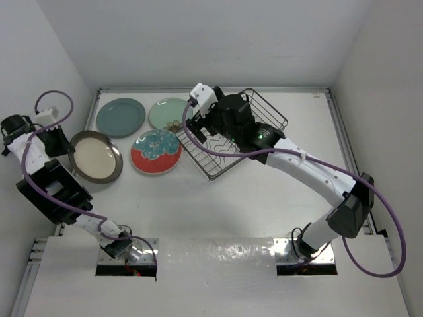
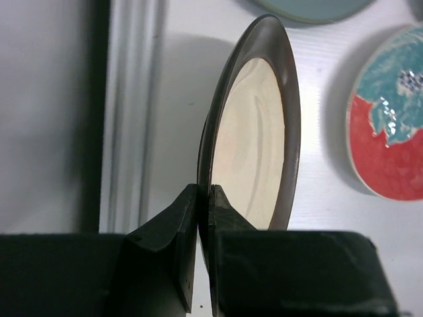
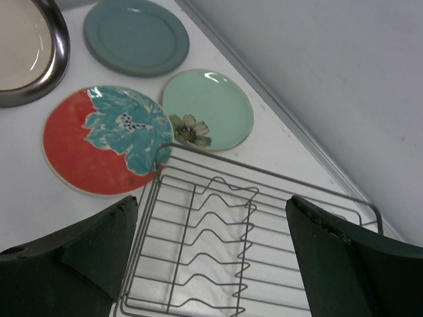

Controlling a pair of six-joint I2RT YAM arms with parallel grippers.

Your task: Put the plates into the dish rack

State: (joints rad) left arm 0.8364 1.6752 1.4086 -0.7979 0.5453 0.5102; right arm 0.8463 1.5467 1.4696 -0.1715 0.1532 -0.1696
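Observation:
My left gripper is shut on the near rim of the cream plate with a brown rim, which is tilted up off the table at the far left. The dark teal plate, the mint green plate and the red-rimmed plate lie flat beside it. Right of them stands the wire dish rack, with no plate in it. Over its left end hangs my right gripper, open and holding nothing.
White walls close in the table on the left, back and right. A raised metal strip runs along the table's left edge, close to the held plate. The right arm stretches across the table's right half.

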